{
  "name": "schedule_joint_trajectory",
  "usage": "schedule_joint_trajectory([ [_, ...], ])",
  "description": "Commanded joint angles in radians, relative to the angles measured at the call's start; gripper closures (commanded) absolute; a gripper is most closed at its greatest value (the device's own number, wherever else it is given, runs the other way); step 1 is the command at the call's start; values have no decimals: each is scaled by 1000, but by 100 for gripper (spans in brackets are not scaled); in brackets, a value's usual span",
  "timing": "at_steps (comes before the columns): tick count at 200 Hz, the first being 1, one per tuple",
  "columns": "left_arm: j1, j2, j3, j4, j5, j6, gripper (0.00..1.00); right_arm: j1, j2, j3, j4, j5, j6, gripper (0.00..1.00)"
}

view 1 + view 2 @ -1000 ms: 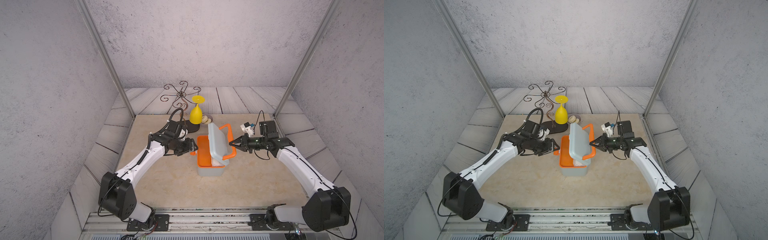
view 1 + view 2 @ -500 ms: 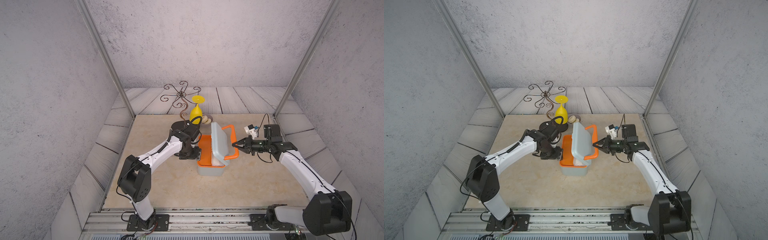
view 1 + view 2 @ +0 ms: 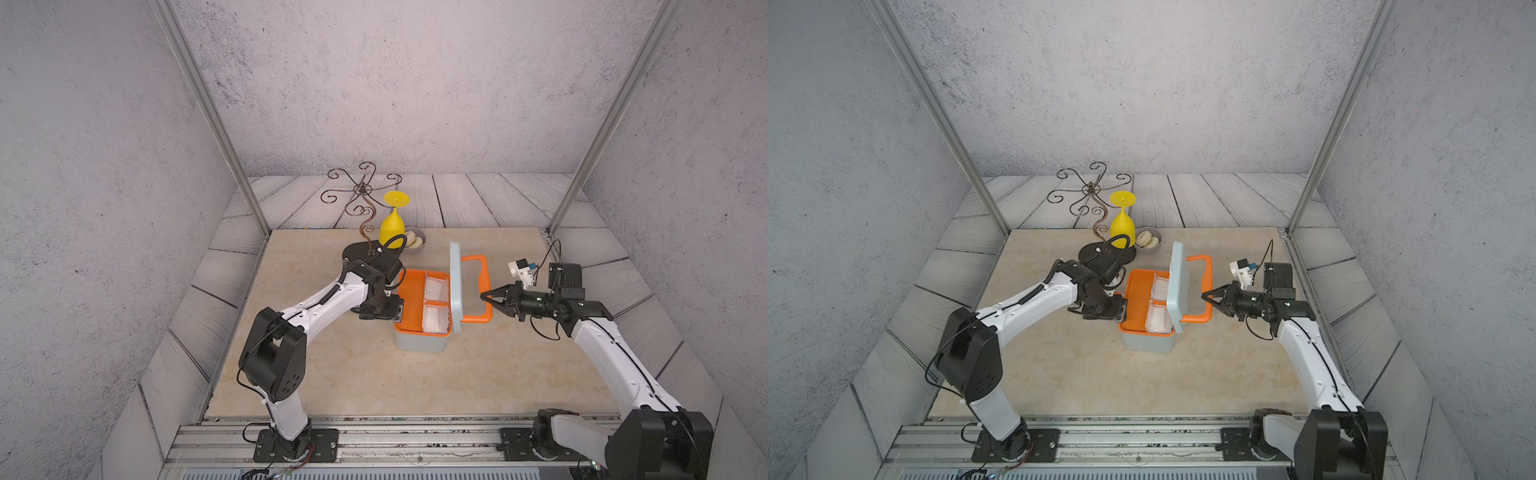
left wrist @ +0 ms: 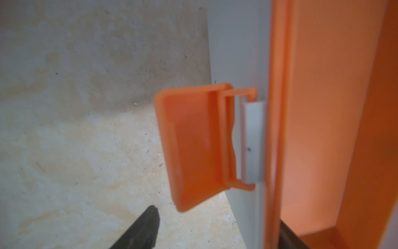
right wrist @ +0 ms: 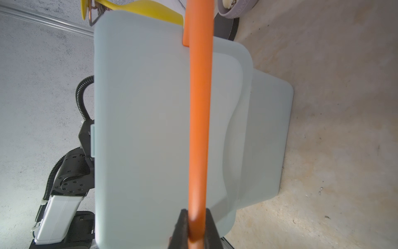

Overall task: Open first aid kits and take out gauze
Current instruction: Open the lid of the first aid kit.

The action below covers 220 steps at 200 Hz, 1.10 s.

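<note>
Orange handle (image 5: pixel 199 120) pinched by right pincer (image 3: pixel 483 296), arm outstretched; left pincer (image 3: pixel 398 312) spread near latch (image 4: pixel 193 142).

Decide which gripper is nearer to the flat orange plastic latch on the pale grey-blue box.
Left. The left gripper hangs open right beside the orange latch. The right gripper is beyond the upright grey-blue lid, shut on the orange plastic handle.

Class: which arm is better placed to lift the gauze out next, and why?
Left. The left gripper is open beside the tray holding the gauze. The right gripper is shut on the orange handle, apparently propping the lid upright.
</note>
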Motion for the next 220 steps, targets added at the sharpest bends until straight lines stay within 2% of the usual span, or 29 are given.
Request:
schedule_joint_trajectory([
  [1, 5, 11, -13, -63, -65, 18, 25, -14, -17, -37, -120, 217, -80, 90],
  [37, 5, 13, -1, -76, -79, 15, 25, -21, -62, -45, -196, 340, -107, 86],
  [50, 6, 13, -1, -76, -79, 15, 25, -21, -72, -48, -218, 371, -116, 78],
  [81, 6, 13, -1, -75, -75, 12, 25, -23, -61, -53, -248, 420, -140, 66],
  [130, 6, -8, 15, -75, -55, 9, 25, -23, -68, -10, -254, 380, -143, 52],
  [172, 6, -81, 41, -78, -12, -1, 25, -23, -70, 21, -278, 377, -153, 48],
  [220, 3, -169, 153, -132, 49, -4, 30, -24, -93, 8, -311, 472, -147, 48],
])
